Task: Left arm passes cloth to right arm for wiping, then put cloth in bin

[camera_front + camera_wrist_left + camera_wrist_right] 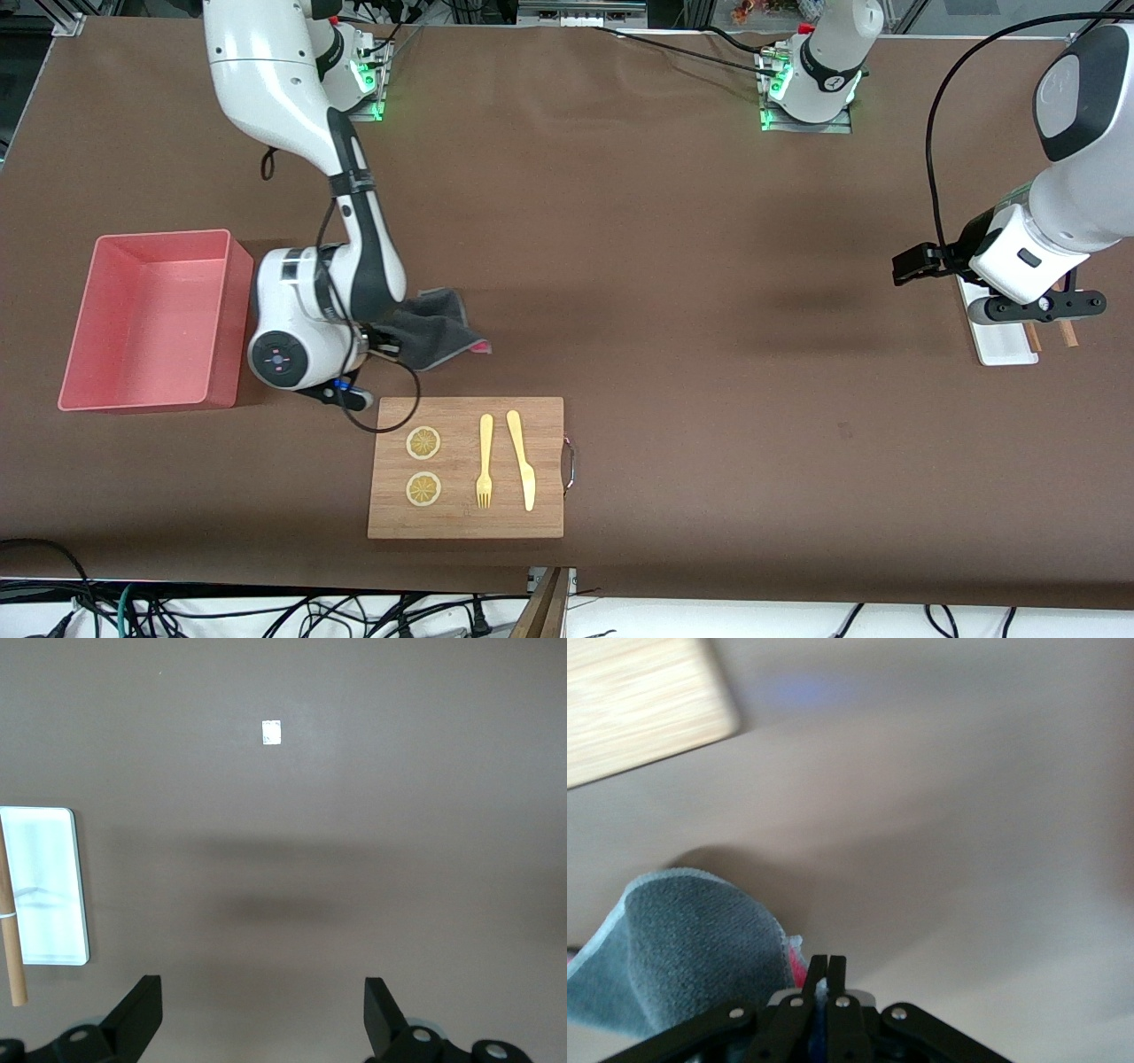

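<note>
A pink rectangular bin [152,321] stood with nothing in it at the right arm's end of the brown-covered bench [673,266], its upright walls bare inside. At the left arm's end, a small white tray [1004,344] lay with two wooden pegs [1067,334] at its edge; the left wrist view caught the tray [42,886] with one peg [11,930] across it.

Nearest the front camera, one wooden cutting board [467,467] with a metal handle carried two lemon slices [423,443], one yellow fork [485,461] and one yellow knife [522,459]. A corner of the board [642,704] also showed in the right wrist view.

The single cloth [432,328], dark grey and fuzzy with a sliver of red at one corner, hung rumpled between the bin and the board, farther from the front camera than the board. The right gripper [376,341], low over the bench beside the bin, pinched the cloth; in the right wrist view its jaws were pressed together at the gripper [828,967] on the edge of the grey cloth [682,948], red showing beside them.

The left gripper [988,292] waited over the white tray, and the left wrist view showed this gripper [264,1010] with jaws spread wide above bare bench, where a small white square marker [271,732] lay
</note>
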You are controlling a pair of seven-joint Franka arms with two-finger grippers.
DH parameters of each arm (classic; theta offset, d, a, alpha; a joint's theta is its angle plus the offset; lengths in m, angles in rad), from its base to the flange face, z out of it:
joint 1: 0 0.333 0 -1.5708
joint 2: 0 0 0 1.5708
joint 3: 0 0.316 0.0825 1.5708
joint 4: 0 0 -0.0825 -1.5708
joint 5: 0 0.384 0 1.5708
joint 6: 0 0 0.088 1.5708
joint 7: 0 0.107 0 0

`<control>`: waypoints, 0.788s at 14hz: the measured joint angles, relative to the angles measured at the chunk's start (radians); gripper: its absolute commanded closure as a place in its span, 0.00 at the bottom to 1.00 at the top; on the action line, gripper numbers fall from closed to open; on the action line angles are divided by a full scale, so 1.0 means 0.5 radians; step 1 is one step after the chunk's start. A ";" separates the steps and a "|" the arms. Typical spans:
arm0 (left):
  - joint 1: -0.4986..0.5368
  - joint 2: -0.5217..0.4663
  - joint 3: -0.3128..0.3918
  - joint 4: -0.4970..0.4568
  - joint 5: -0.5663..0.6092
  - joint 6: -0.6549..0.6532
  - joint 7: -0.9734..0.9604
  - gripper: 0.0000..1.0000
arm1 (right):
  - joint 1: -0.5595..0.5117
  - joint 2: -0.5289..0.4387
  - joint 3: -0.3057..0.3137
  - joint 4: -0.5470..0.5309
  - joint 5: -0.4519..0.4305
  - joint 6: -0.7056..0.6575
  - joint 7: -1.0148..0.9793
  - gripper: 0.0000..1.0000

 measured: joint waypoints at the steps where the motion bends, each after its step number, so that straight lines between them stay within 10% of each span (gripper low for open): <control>1: -0.001 0.000 0.000 0.000 0.000 -0.001 0.001 0.00 | -0.001 0.000 -0.073 0.000 0.000 -0.042 -0.123 1.00; 11: -0.004 0.008 -0.001 -0.001 0.000 -0.002 0.006 0.00 | 0.005 -0.138 -0.454 0.224 0.000 -0.412 -0.509 1.00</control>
